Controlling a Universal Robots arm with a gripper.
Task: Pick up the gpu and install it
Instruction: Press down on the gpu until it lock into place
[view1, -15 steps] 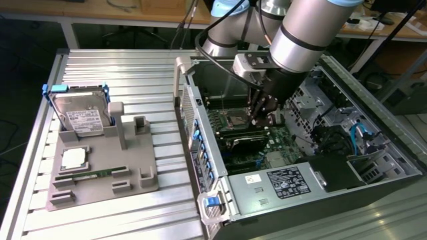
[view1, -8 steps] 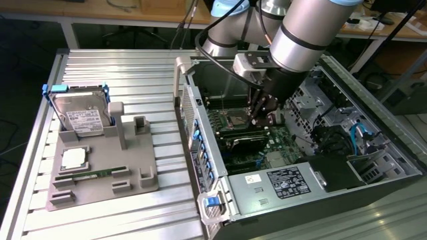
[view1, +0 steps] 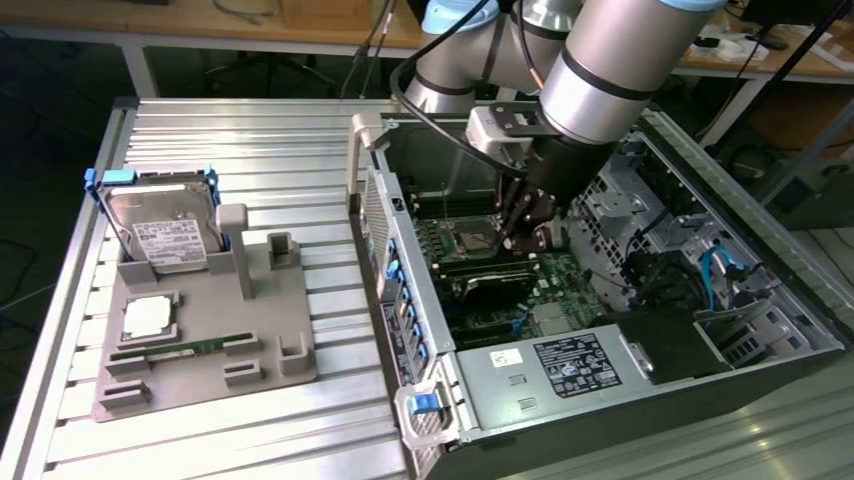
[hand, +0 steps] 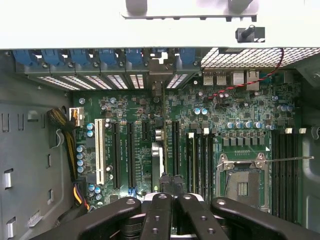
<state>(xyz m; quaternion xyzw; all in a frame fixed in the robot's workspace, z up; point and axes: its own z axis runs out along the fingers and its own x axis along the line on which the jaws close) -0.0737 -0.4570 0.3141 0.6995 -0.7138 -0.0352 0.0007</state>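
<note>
Judging by where things lie, the task is well along: the gpu (view1: 491, 272) is off the grey tray (view1: 287, 330), where the hard drive (view1: 167, 235) and RAM stick (view1: 200, 348) lie, and sits down inside the open case (view1: 380, 200) under the arm. In the wrist view the gpu (hand: 159, 150) appears edge-on, a thin card running from the gripper (hand: 167, 197) toward the rear of the case. Its end bracket meets the row of slot covers with blue clips (hand: 107, 57). It lines up with one of the long expansion slots on the motherboard (hand: 250, 115), beside the bare black slots (hand: 131, 155). Whether it is pressed fully home cannot be told, so seating looks like what is left.

The fingers (hand: 157, 215) are drawn tight together, with only a sliver between them, holding nothing. In the exterior view the gripper (view1: 523, 232) hangs straight down over the board, near the CPU socket (view1: 477, 238).
</note>
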